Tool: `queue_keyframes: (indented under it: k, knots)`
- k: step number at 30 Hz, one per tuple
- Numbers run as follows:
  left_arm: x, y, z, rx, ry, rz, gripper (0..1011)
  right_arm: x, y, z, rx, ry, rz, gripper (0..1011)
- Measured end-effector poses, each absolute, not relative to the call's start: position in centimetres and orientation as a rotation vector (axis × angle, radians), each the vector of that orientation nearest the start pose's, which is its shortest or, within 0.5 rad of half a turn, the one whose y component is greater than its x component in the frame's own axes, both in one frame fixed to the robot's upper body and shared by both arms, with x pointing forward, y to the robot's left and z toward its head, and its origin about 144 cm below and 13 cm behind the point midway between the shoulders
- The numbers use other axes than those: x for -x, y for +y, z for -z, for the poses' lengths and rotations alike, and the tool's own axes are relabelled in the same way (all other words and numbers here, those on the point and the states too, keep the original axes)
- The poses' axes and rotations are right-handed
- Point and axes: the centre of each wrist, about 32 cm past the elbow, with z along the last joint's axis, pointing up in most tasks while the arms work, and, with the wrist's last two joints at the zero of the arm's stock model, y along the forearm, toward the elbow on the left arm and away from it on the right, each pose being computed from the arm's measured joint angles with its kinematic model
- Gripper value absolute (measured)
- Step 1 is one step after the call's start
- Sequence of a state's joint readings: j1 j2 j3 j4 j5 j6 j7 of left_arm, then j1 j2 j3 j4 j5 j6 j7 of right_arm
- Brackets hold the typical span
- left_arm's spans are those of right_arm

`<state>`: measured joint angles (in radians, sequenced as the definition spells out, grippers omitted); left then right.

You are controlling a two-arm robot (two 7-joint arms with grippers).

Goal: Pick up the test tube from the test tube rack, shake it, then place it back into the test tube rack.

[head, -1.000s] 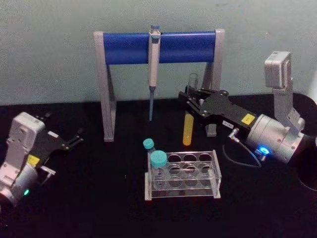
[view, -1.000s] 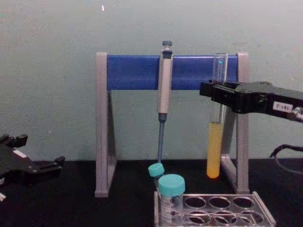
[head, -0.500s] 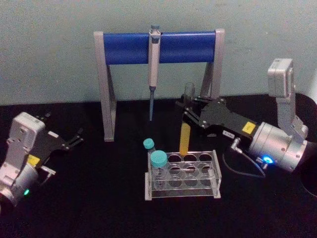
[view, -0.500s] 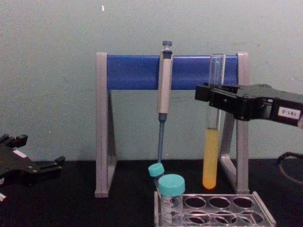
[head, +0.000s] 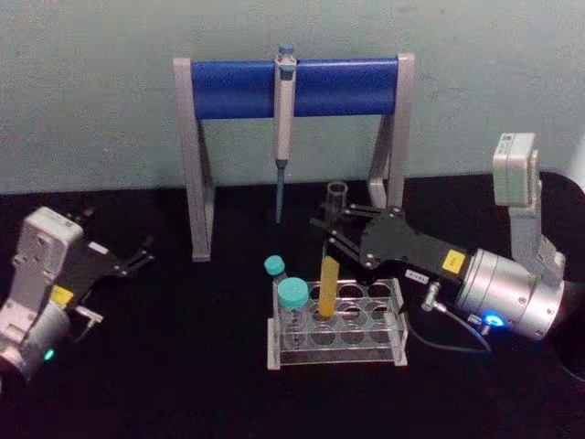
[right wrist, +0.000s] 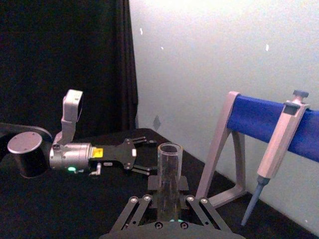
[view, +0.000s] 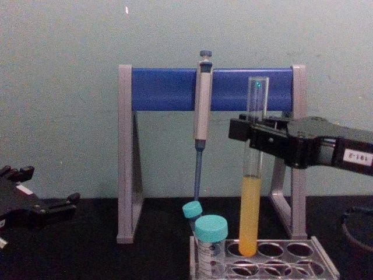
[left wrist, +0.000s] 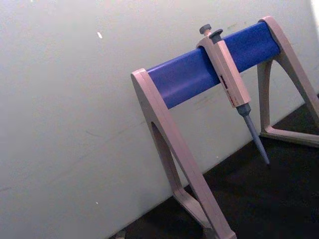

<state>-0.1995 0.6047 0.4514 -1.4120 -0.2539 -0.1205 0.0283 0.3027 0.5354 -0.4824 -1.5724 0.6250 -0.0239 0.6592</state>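
I pinch the test tube (head: pixel 326 283) in my right gripper (head: pixel 334 240), its tip below my fingers (view: pixel 242 129) at the test tube rack (head: pixel 398 338), so only seating and release seem left; left gripper (head: pixel 140 255) idle, spread.

Black table (head: pixel 183 384) carries lab gear.
The rack (head: pixel 366 355) sits mid-table; the grey stand (head: pixel 195 174) with a blue crossbar (head: pixel 233 89) stands behind it, both feet down.

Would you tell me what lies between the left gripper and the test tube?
Head view: bare black table, then two teal-capped tubes standing in the rack beside the test tube.
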Motion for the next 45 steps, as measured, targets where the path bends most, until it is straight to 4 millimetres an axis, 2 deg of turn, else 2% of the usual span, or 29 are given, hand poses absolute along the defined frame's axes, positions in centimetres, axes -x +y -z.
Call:
queue_keyframes:
  k: [45]
  knots:
    - [-48.9, 31.0, -114.0, -0.304, -0.285, -1.248, 1001, -51.5, -24.4, -117.3, -0.035, -0.008, 0.530, 227]
